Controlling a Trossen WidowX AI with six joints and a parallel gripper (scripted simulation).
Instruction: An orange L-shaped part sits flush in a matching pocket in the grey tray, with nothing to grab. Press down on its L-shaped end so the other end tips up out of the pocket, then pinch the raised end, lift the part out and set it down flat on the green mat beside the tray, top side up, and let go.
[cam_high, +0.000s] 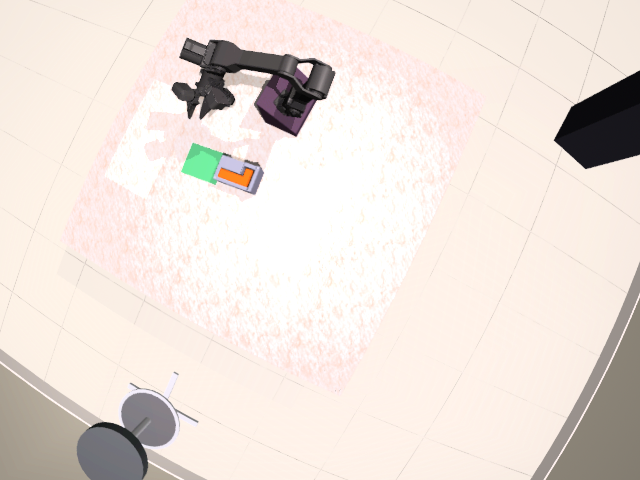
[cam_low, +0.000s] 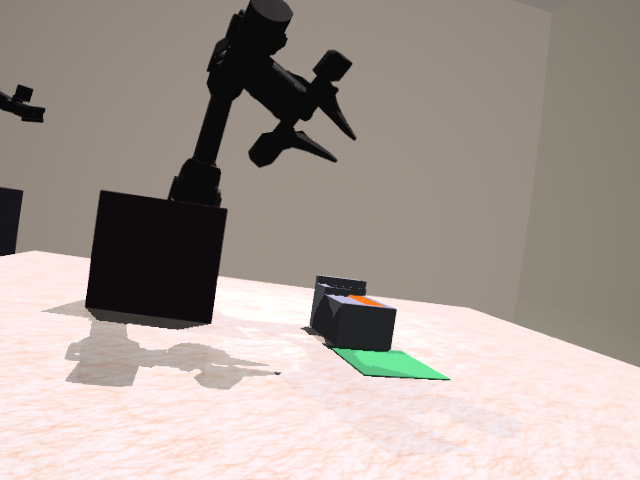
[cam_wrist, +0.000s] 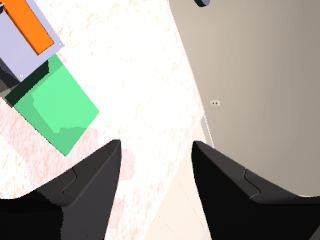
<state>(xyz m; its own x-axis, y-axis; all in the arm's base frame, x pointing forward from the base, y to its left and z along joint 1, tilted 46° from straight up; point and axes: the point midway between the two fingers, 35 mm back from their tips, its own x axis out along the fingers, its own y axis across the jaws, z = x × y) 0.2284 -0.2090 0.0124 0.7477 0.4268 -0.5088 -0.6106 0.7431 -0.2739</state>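
Observation:
The orange L-shaped part (cam_high: 235, 177) (cam_low: 366, 300) (cam_wrist: 31, 29) lies level in the pocket of the grey tray (cam_high: 231, 163) (cam_low: 363, 326) (cam_wrist: 20, 56). Its wider, L-shaped end is away from the green mat; in the wrist view that end is outside the frame. The green mat (cam_high: 200, 163) (cam_low: 395, 364) (cam_wrist: 75, 107) lies flat against the tray's near end, with nothing on it. My gripper (cam_high: 195, 118) (cam_low: 346, 150) (cam_wrist: 156, 147) is open, fingers partly apart with nothing between them. It hangs high above the table, off to the side of the mat and tray.
The arm stands on a dark purple block (cam_high: 297, 124) (cam_low: 157, 258) beside the tray. The tray has a raised wall at the end away from the mat. A round stool (cam_high: 149, 418) and a large black block (cam_high: 599, 134) stand off the table.

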